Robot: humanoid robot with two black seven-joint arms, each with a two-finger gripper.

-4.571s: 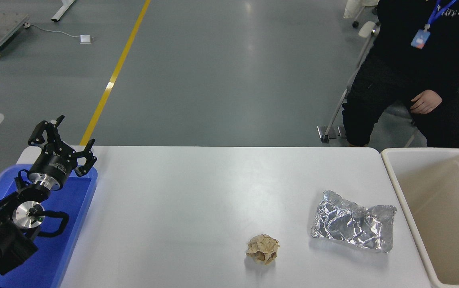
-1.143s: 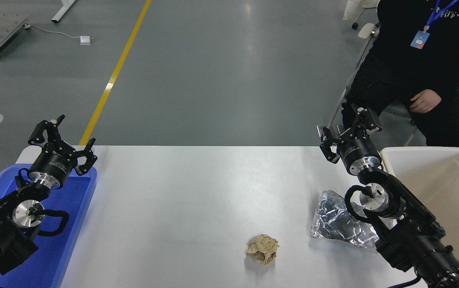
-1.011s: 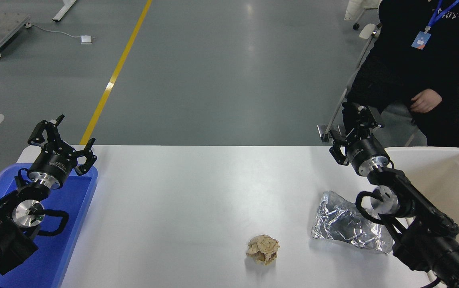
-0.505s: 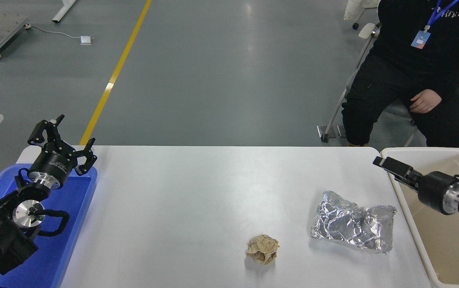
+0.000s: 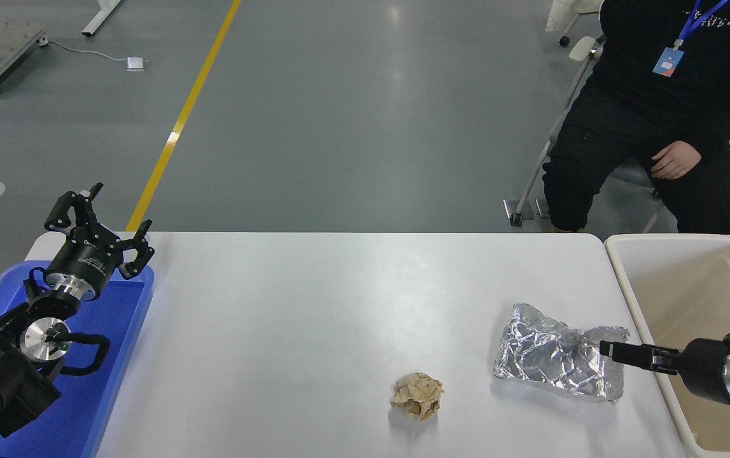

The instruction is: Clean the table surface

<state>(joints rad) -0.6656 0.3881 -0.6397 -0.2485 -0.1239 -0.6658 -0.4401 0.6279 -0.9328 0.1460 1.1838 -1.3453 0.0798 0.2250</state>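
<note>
The white table surface (image 5: 307, 305) carries a crumpled sheet of silver foil (image 5: 549, 356) at the right and a crumpled tan paper ball (image 5: 417, 395) near the front middle. My right gripper (image 5: 610, 349) comes in low from the right edge, above the beige bin's rim, and points left. Its tip is at the foil's right edge; whether it touches is unclear, since I see it edge-on. My left gripper (image 5: 100, 219) is open and empty, parked over the far end of the blue tray (image 5: 116, 375) at the lower left.
A beige rectangular bin (image 5: 620, 273) stands against the table's right end. A person in black (image 5: 657, 108) sits on a chair beyond the far right corner, one hand (image 5: 673, 160) on a knee. Grey floor with a yellow line lies beyond the table.
My right arm has swung from over the table's far right corner out to the right, then dropped low, so its gripper now points left at the foil. Foil, paper ball and left arm are unmoved.
</note>
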